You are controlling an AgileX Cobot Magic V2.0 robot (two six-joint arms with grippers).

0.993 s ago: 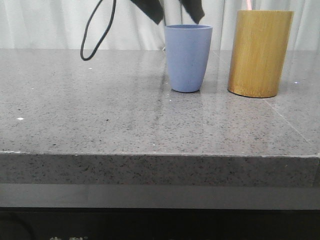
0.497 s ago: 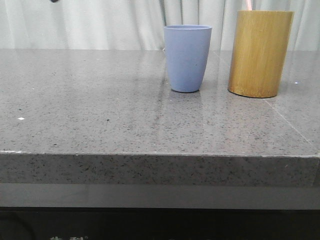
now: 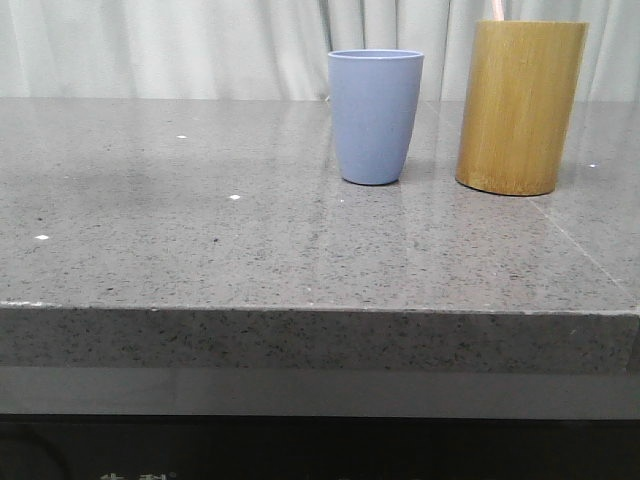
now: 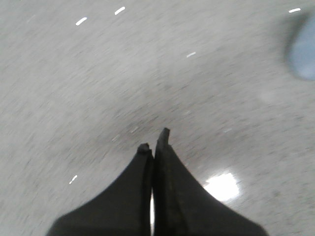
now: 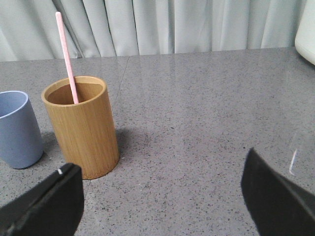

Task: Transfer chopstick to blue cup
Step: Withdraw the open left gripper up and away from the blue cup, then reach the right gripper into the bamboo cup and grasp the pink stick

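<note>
Chopstick (image 5: 67,58) stands in the bamboo holder (image 5: 83,127), leaning against the far inner wall, with its pink upper length rising well above the rim. In the front view only a short pink tip (image 3: 496,10) shows above the holder (image 3: 519,106) at the top edge of the frame. The cup (image 3: 375,115) stands upright on the grey speckled table (image 3: 200,230), just beside the holder and on its left, with a narrow gap between them; the two do not touch. From the right wrist camera the cup (image 5: 17,130) shows at the frame's edge, next to the holder, and what shows of its inside looks empty. The right gripper (image 5: 162,201) has its fingers spread wide apart, one dark fingertip (image 5: 47,204) near the holder's base in the wrist picture and the other (image 5: 278,196) far off over bare table, with nothing between them. It is held back from the holder and does not touch it. The left gripper (image 4: 154,140) has its two dark fingers pressed together, tips meeting, and holds nothing. It hovers over bare table in a motion-blurred picture, well apart from the cup (image 4: 302,51), a blue smear at the frame's edge. White curtains (image 3: 200,45) hang behind the table.
</note>
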